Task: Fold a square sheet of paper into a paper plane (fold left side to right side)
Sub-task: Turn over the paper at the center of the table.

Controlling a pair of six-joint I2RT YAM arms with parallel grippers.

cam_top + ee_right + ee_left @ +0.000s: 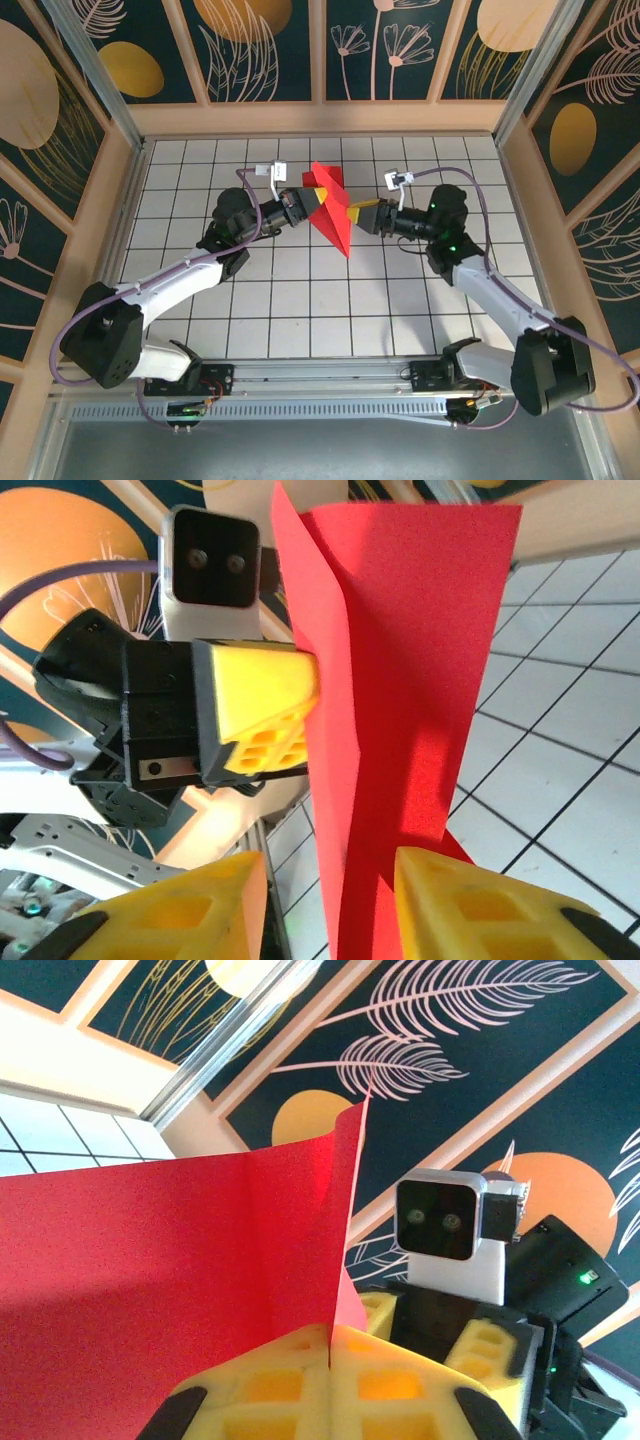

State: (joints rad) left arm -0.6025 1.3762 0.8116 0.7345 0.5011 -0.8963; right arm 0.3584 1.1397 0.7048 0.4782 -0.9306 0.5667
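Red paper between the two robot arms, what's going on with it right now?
Both arms meet over the middle of the tiled table, with the red sheet standing up, partly folded, between them. The left gripper is pinched shut on one edge of the sheet. The right gripper has its yellow fingers apart with the paper passing between them, so it is not clamping it. The fold is not flattened yet.
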